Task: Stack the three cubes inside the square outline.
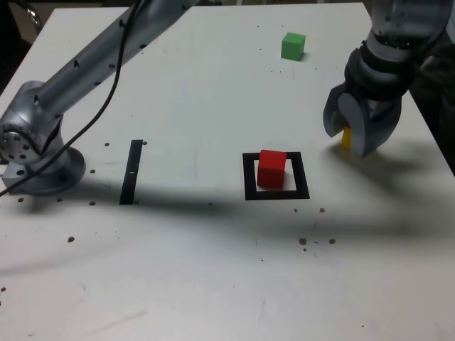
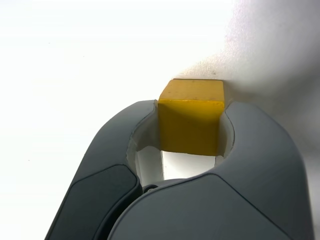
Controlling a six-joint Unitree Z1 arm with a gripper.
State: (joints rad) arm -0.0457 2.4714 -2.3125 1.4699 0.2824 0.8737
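Gripping a small matte yellow cube [image 2: 191, 120], the grey robot fingers [image 1: 353, 135] are clamped on its two sides, low over the white desk [image 1: 213, 270].

A matching red cube [image 1: 271, 168] sits inside the thick black square outline [image 1: 276, 176] near the desk's middle. A green cube [image 1: 293, 46] rests well apart, at the far edge.

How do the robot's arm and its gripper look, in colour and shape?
The arm is a silver-grey metal tube on a round base with small holes, and a black cable runs along it. The gripper has two broad, rounded jaws in matte blue-grey, with paler inner faces, below a black ribbed wrist.
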